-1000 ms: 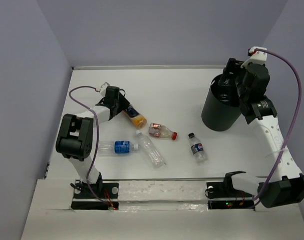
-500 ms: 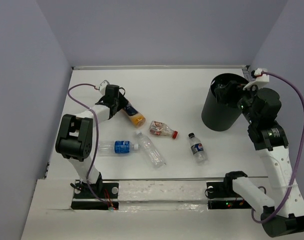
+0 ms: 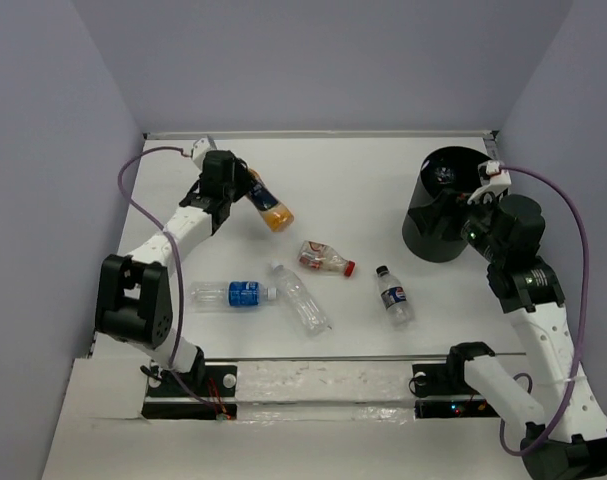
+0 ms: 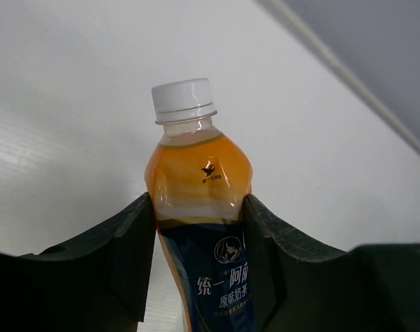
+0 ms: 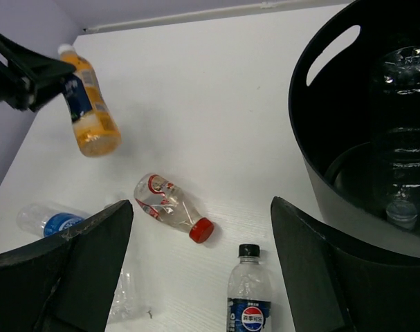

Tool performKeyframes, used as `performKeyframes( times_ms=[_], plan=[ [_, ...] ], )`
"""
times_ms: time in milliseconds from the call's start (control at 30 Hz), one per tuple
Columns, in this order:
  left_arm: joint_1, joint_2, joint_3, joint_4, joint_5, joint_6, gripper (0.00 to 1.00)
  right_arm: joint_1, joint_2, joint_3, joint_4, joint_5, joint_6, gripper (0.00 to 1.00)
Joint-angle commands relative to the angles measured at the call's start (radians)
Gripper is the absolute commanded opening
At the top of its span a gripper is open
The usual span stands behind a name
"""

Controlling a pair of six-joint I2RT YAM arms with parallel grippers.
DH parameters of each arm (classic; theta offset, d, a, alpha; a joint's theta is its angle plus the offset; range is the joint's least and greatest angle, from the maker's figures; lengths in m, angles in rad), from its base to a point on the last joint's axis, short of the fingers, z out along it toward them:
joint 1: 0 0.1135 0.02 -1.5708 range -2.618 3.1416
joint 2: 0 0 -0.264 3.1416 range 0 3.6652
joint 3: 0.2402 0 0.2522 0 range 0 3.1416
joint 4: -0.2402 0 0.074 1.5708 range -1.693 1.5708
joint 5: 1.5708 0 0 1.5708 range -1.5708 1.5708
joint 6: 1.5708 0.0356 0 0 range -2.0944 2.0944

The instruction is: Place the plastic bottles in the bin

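My left gripper (image 3: 245,190) is shut on the bottle with orange liquid (image 3: 270,210) and holds it tilted above the back left of the table. In the left wrist view its jaws (image 4: 199,207) clamp the dark label below the white cap of that bottle (image 4: 199,166). On the table lie a red-capped bottle (image 3: 324,262), a black-capped bottle (image 3: 393,296), a blue-label bottle (image 3: 233,294) and an unlabelled bottle (image 3: 301,299). The black bin (image 3: 441,208) stands at the right, with a clear bottle (image 5: 403,138) inside it. My right gripper (image 3: 470,222) is open and empty beside the bin's near side.
The back wall edge (image 3: 313,132) runs behind the table. In the right wrist view, the bin wall (image 5: 320,145) with its handle slot fills the right side. The red-capped bottle (image 5: 171,206) and the black-capped bottle (image 5: 245,297) lie between the open jaws' sightline.
My left gripper has lifted the orange bottle off the table. My right arm has swung from over the bin to its near right side.
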Motion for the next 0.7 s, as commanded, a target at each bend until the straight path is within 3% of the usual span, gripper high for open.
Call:
performKeyframes(
  times_ms=[0, 167, 333, 367, 400, 467, 567, 667],
  plan=[
    [-0.072, -0.171, 0.204, 0.025, -0.100, 0.073, 0.08, -0.001, -0.053, -0.025, 0.032, -0.023, 0.029, 0.86],
    [-0.233, -0.194, 0.399, -0.005, -0.183, 0.139, 0.08, -0.001, -0.138, -0.103, 0.025, -0.002, 0.075, 0.85],
    [-0.435, -0.109, 0.635, -0.006, -0.230, 0.201, 0.08, -0.001, -0.242, -0.180, -0.026, -0.023, 0.137, 0.73],
    [-0.463, -0.061, 0.678, -0.006, -0.252, 0.214, 0.08, -0.001, -0.280, -0.206, -0.036, -0.022, 0.147, 0.68],
    [-0.487, -0.035, 0.759, -0.006, -0.259, 0.236, 0.08, -0.001, -0.297, -0.217, -0.047, -0.029, 0.158, 0.49],
    [-0.552, 0.052, 0.839, -0.006, -0.273, 0.256, 0.08, -0.001, -0.342, -0.252, -0.069, -0.066, 0.190, 0.34],
    [-0.627, 0.179, 1.001, -0.005, -0.307, 0.302, 0.08, -0.001, -0.388, -0.274, -0.107, -0.094, 0.209, 0.19],
    [-0.676, 0.312, 1.159, 0.011, -0.351, 0.354, 0.08, -0.001, -0.419, -0.274, -0.152, -0.106, 0.209, 0.15]
  ],
)
